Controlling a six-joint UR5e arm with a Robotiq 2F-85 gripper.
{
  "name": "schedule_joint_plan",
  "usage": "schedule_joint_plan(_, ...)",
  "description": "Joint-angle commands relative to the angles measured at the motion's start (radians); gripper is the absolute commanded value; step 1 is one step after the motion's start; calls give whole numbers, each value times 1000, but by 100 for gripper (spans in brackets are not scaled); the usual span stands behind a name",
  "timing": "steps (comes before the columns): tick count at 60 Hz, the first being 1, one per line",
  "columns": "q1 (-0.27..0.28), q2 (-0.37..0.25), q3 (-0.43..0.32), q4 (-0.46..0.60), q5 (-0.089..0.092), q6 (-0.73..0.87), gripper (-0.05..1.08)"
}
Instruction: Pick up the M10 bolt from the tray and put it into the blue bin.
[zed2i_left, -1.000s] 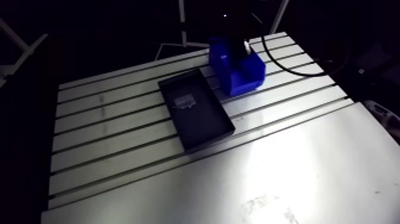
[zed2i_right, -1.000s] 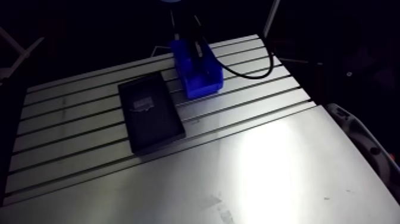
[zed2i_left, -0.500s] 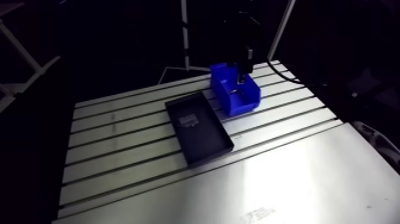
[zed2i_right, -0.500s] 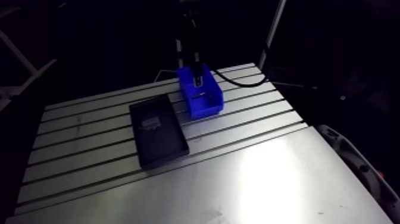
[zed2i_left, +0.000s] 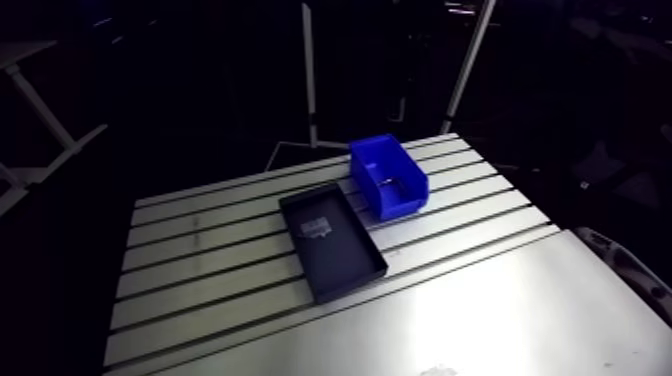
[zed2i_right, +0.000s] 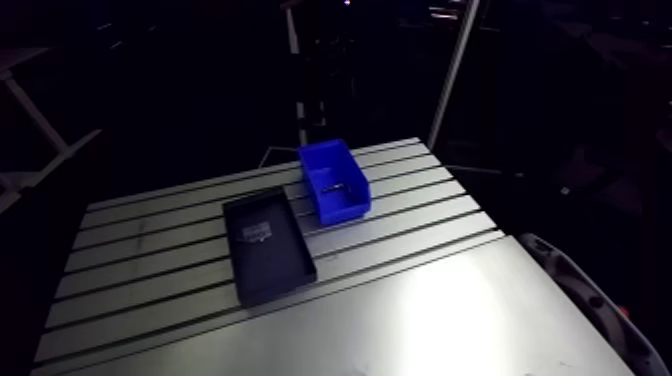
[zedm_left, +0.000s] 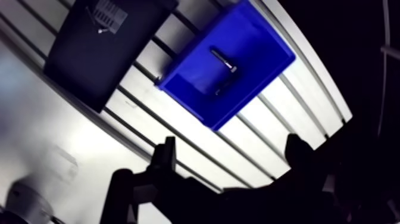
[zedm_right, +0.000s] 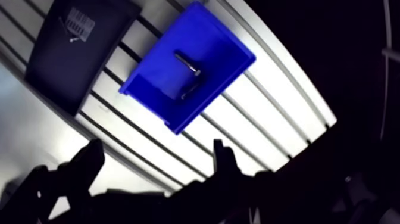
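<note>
Now, arm view: we see blue bin (zed2i_left: 388, 178) standing on slotted desk (zed2i_left: 200, 270), open top up. Black tray (zed2i_left: 332, 240) lies just beside it, long side angled across slots. Small pale streak shows inside bin, too small for us to name.

Wrist view: end effector (zedm_left: 232, 154) hangs well above desk, looking down. Its two fingers (zedm_left: 166, 156) spread wide, nothing held between them. M10 bolt (zedm_left: 223, 61) lies on bin floor, ahead of fingers. Tray sits beside bin, with pale label patch (zedm_left: 109, 12) inside.
</note>
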Motion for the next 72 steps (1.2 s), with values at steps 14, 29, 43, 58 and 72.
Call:
schedule_joint_plan(14,49,-109,-21,157,40,886,0)
schedule_joint_plan(29,76,-186,-36,269,133,947,1)
schedule_joint_plan(43,88,-216,-95,311,135,946,1)
schedule_joint_plan(58,112,-218,-112,336,129,935,1)
schedule_joint_plan(72,116,-233,-89,338,126,933,1)
